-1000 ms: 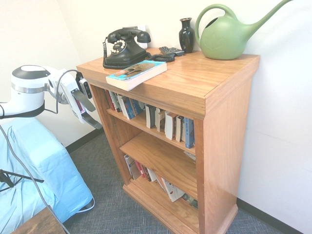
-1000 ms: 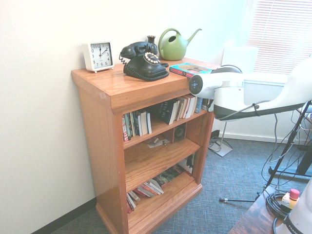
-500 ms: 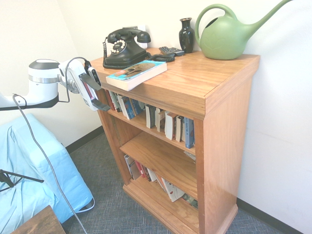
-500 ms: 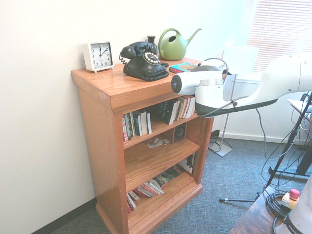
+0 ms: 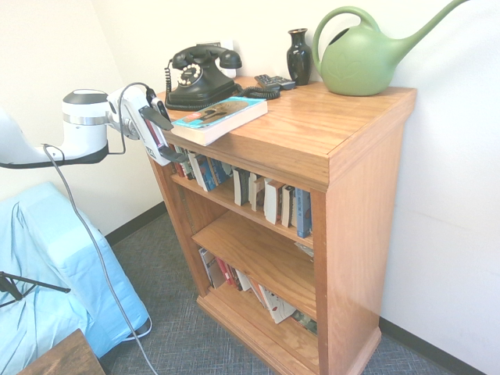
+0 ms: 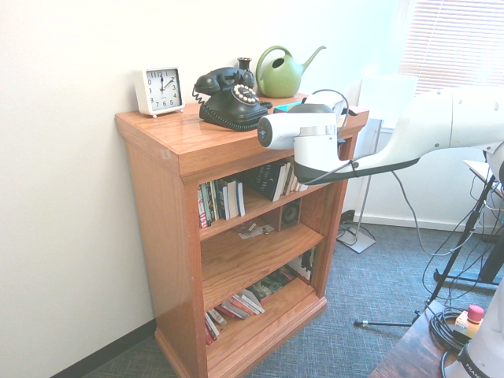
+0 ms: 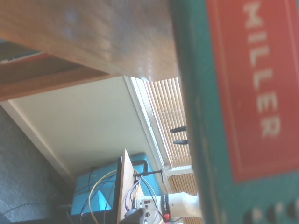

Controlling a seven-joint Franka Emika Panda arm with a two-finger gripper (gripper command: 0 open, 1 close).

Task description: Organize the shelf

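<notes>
Moved in from the left since a second before, toward the front left corner of the shelf [image 5: 297,148]; gripper [image 5: 173,139] raised to the level of the thick top edge, beside the paperback book [image 5: 219,119] overhanging that edge. Fingers [image 5: 162,121] spread wide, holding nothing, one above and one below the book's near end. Book's teal and red spine [image 7: 233,112] filling the right side of the wrist view. Shelf against the wall. On top: rotary telephone [image 5: 199,76], dark vase [image 5: 298,56], green watering can [image 5: 363,56], white alarm clock [image 6: 160,90]. Upper tier packed with upright books [image 5: 258,191]; lowest tier with leaning books [image 5: 242,285].
</notes>
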